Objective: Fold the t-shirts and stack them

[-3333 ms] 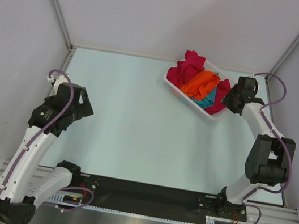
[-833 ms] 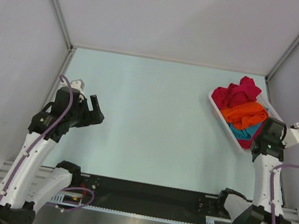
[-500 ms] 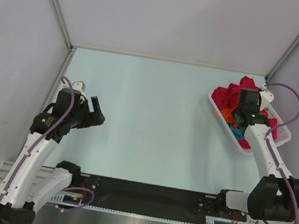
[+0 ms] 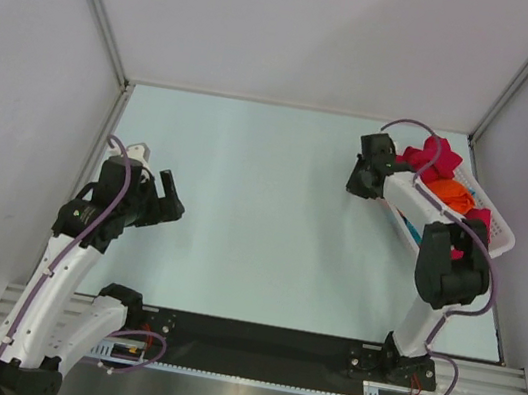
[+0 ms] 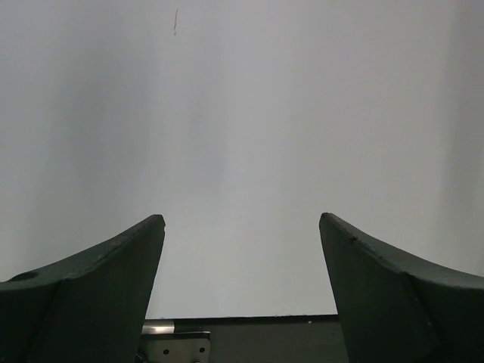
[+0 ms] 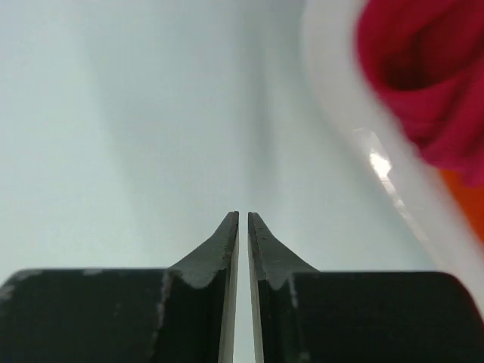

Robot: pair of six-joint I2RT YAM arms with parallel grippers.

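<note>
Left pincer [image 5: 242, 227]: wide, empty, parked over bare counter [image 4: 261, 217].
Right pincer [image 6: 243, 217]: all but closed, empty, beside basket [image 6: 344, 121] holding unfolded t-shirts [image 4: 450, 195].

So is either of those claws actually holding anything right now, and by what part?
No, nothing is held. The left gripper stands open and empty; the right gripper is nearly closed on nothing, beside the basket where the t-shirts lie.
</note>
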